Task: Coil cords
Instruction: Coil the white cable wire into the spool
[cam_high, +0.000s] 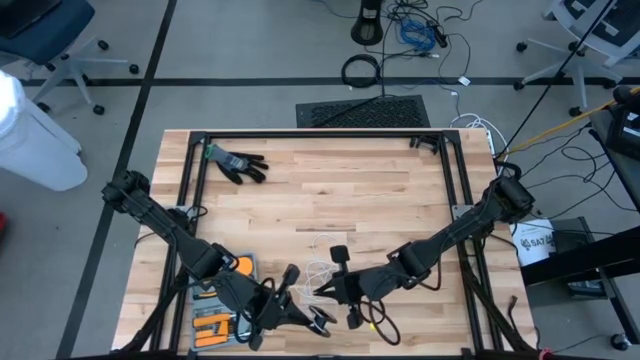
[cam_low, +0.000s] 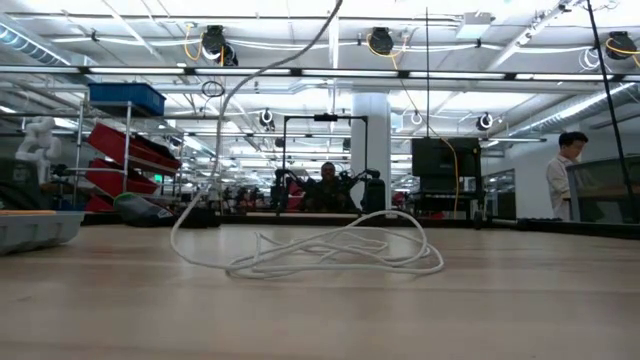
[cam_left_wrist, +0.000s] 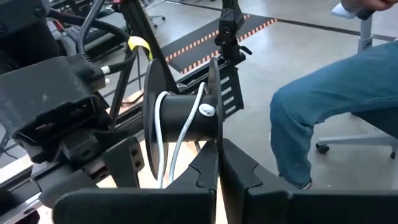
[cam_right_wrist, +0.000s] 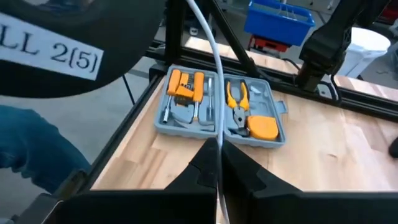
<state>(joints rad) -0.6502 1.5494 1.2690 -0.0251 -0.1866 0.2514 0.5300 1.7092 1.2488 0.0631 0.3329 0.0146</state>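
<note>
While pinched, cord (cam_right_wrist: 217, 112) splits jaws.

White label (cam_right_wrist: 50, 53) on dark round part, right wrist view: showing black letters "LL 2(5)", start of text cut off. White bucket (cam_high: 532, 243) beside table, high view: showing dark letters "SAT", rest hidden. No other text showing readable.

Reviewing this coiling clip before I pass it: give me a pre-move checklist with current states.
1. Left gripper shut on the black spool: ok.
2. White cord wound onto the spool: ok, a couple of turns.
3. Right gripper shut on the cord: ok.
4. Slack left on the table: not ok, loose loops remain.
5. Tool case clear of the cord: cannot tell.
</note>
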